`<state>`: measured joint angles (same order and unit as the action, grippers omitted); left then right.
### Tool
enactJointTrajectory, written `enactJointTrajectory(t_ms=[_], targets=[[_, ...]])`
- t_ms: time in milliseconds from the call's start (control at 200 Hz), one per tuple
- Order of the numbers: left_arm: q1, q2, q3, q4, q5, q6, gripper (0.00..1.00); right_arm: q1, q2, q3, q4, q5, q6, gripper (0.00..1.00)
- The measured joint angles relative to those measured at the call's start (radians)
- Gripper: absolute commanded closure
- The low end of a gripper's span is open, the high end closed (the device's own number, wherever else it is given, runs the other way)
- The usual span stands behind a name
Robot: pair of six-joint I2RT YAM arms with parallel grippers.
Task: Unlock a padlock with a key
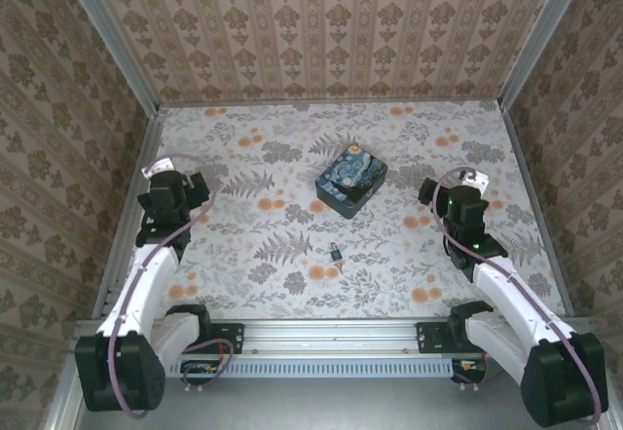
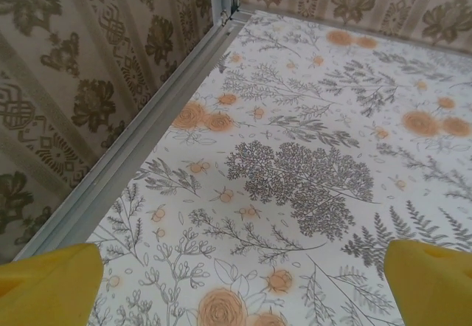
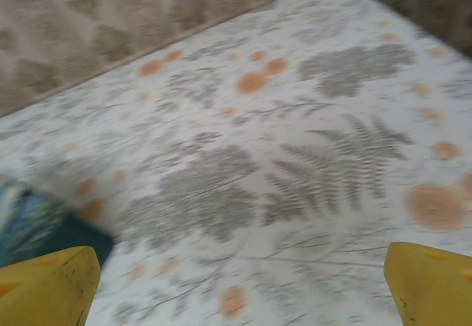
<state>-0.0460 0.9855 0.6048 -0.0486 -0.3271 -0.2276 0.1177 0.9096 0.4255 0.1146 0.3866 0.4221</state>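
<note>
Left wrist, left end effector [image 2: 240,283] spread wide, empty

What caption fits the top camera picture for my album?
Left tool and right tool, both open, flank a tiny padlock lying near the night-sky box.

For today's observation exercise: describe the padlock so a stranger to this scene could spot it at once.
Find the blue-and-yellow box near the middle of the flowered table. A little closer to the table's near edge, apart from the box, lies the padlock. It is a tiny dark metal thing with a bluish glint, unlike the flat orange flower prints around it.
</note>
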Motion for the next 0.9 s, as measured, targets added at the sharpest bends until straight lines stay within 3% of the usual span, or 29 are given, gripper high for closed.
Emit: enactJointTrajectory(t_ms=[185,370,715,900], targets=[[0.000,0.143,-0.075,0.229,0.046,0.118,0.00,-0.101,0.091,-0.011,0.125,0.080,-0.061,0.00],[-0.014,0.277,-0.182,0.496,0.084,0.190,0.00,-0.122,0.225,-0.010,0.208,0.067,-0.125,0.00],[-0.032,0.508,-0.271,0.914,0.157,0.278,0.00,-0.123,0.465,-0.083,0.611,-0.058,-0.231,0.01],[-0.032,0.549,-0.269,0.964,0.179,0.293,0.00,-0.121,0.615,-0.089,0.768,-0.187,-0.300,0.00]])
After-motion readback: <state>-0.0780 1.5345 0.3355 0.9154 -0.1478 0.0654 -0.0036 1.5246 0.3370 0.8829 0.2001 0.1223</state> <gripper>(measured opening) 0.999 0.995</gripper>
